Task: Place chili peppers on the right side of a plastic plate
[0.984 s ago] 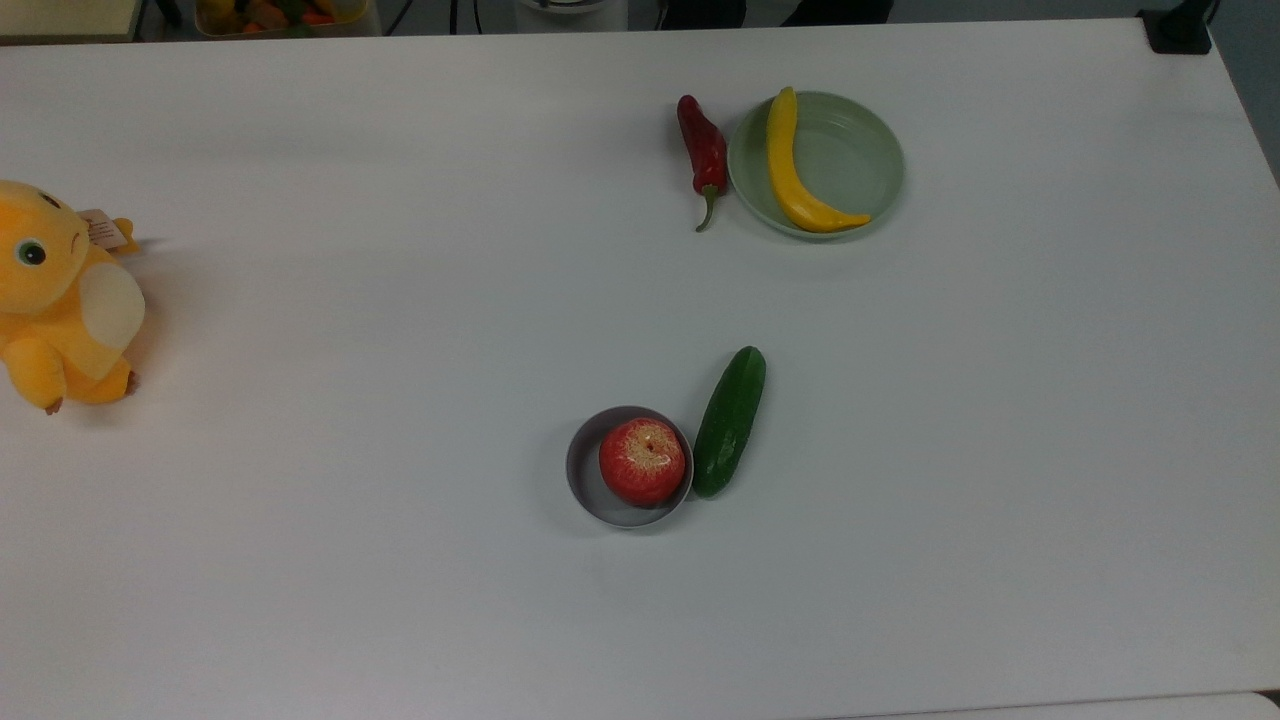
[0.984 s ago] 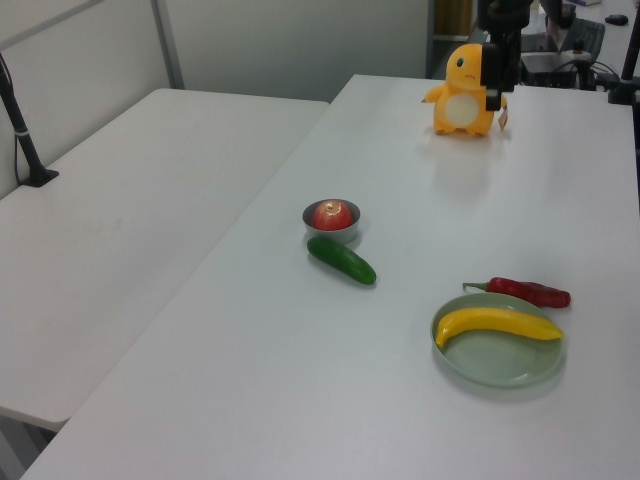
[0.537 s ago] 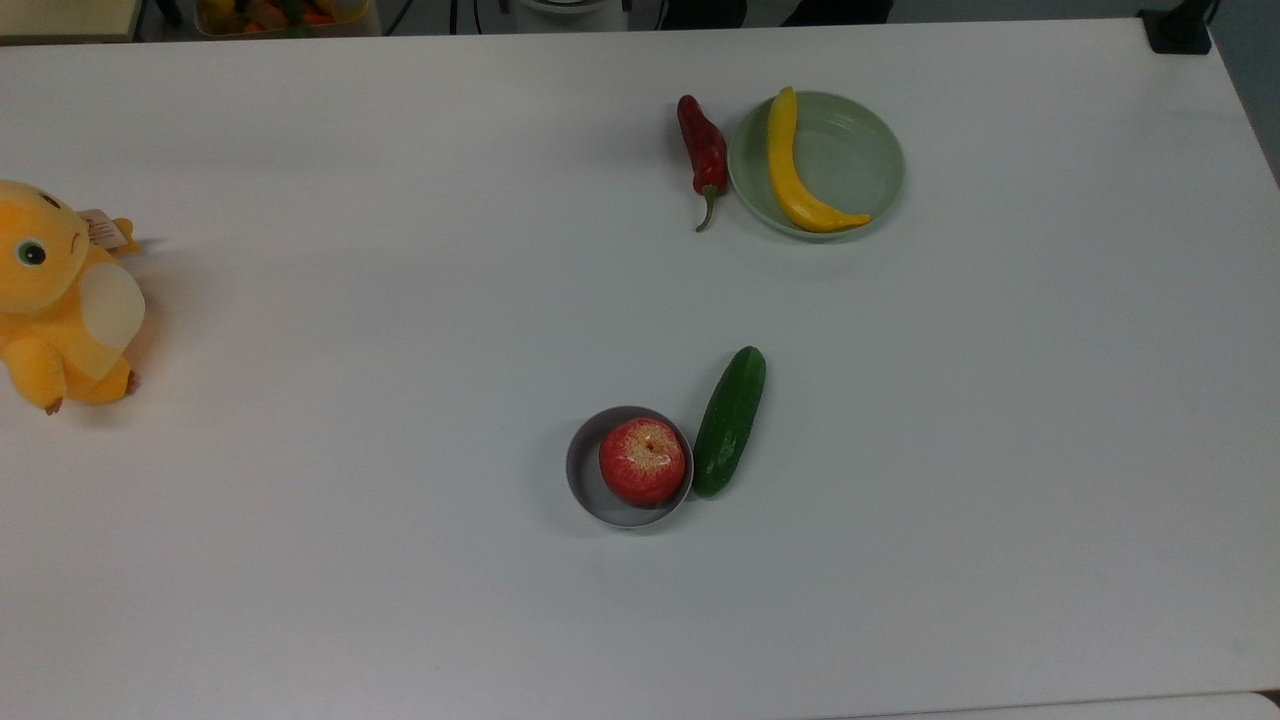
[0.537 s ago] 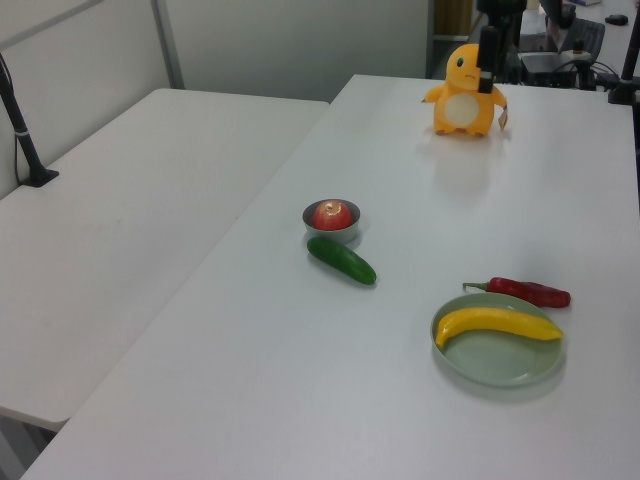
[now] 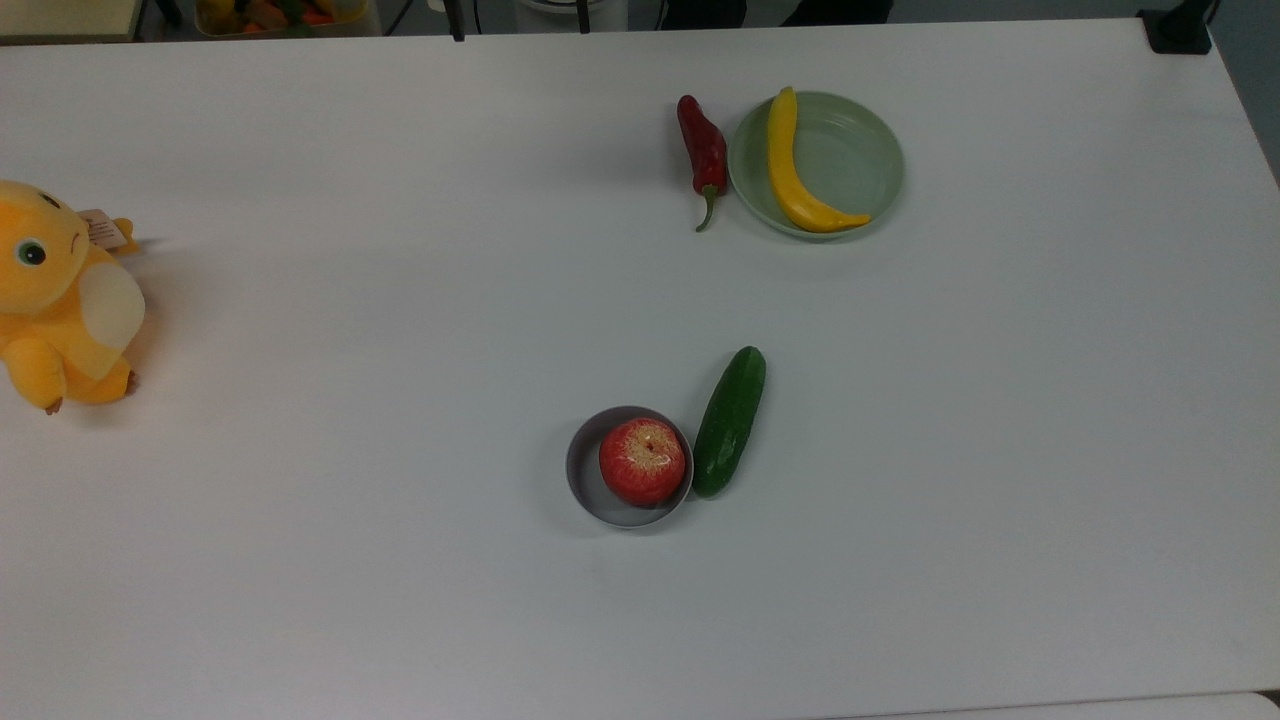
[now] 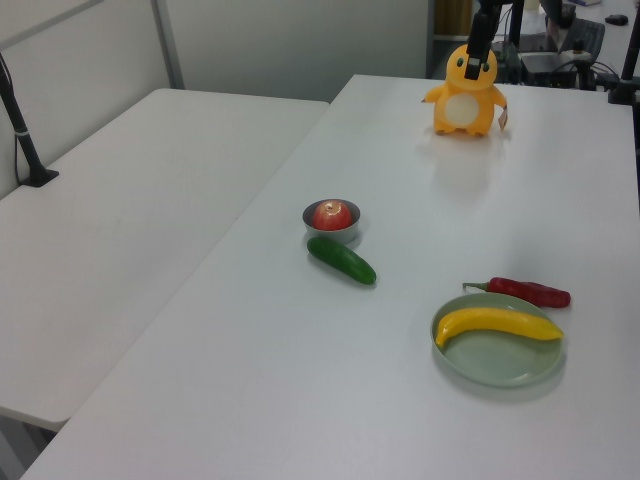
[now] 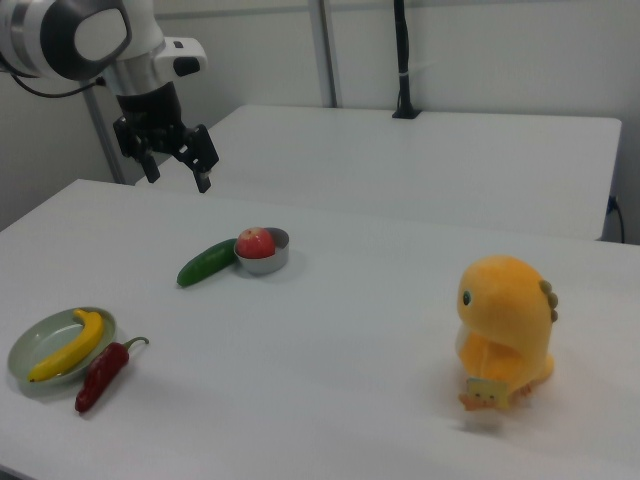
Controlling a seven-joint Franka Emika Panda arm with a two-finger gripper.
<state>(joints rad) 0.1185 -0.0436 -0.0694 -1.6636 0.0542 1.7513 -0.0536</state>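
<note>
Now the pale green plastic plate (image 5: pixel 860 150) holds one yellow banana (image 5: pixel 790 170) lying along its side nearest the chili pepper, and the small grey bowl (image 5: pixel 590 490) holds one red apple (image 5: pixel 642 461). One chili pepper (image 5: pixel 703 150) lies on the white tabletop (image 5: pixel 400 400) just beside the plate's rim, outside it, on the top view's left of the plate; in the right view it sits on the right view's right of the plate. It is long, slim, dark red and glossy, with a thin curved green stem pointing away from the plate's far end. One dark green cucumber (image 5: pixel 730 420) lies touching or almost touching the bowl on the top view's right. One orange plush toy (image 5: pixel 60 300) sits well apart at the tabletop's edge. My end effector (image 7: pixel 178 165) hangs high above the tabletop in the right view, fingers spread apart and holding nothing.
</note>
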